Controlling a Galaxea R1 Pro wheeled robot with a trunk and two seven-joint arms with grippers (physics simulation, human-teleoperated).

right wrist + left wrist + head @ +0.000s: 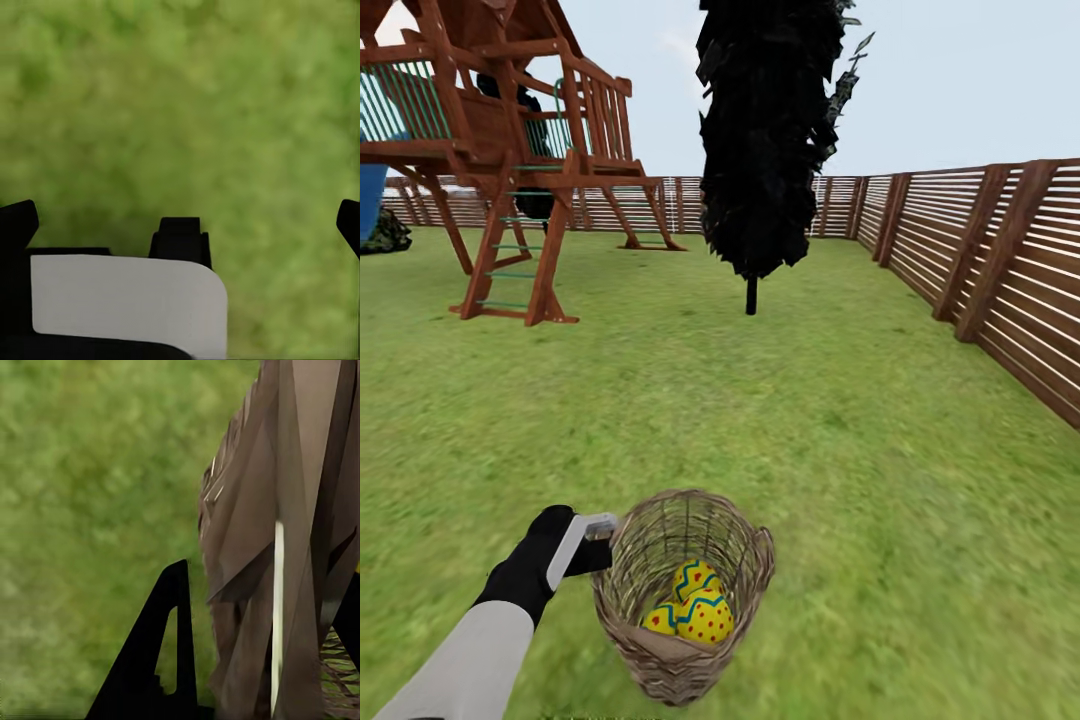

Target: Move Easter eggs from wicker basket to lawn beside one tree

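Three Easter eggs [695, 605], yellow with blue zigzags and red dots, lie inside the wicker basket [682, 590] held above the lawn [810, 430], low and central in the head view. At the basket's ten o'clock, the left gripper [600, 540] grips its rim, fingers closed. The right gripper [187, 217] hangs spread wide over bare grass.

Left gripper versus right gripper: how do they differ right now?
The left gripper is at the wicker basket's rim, with the rim wall between its closed fingers; the right gripper hangs over bare lawn with nothing between its fingers. The left has basket weave close ahead of its camera; the right has grass. Only the right is open.
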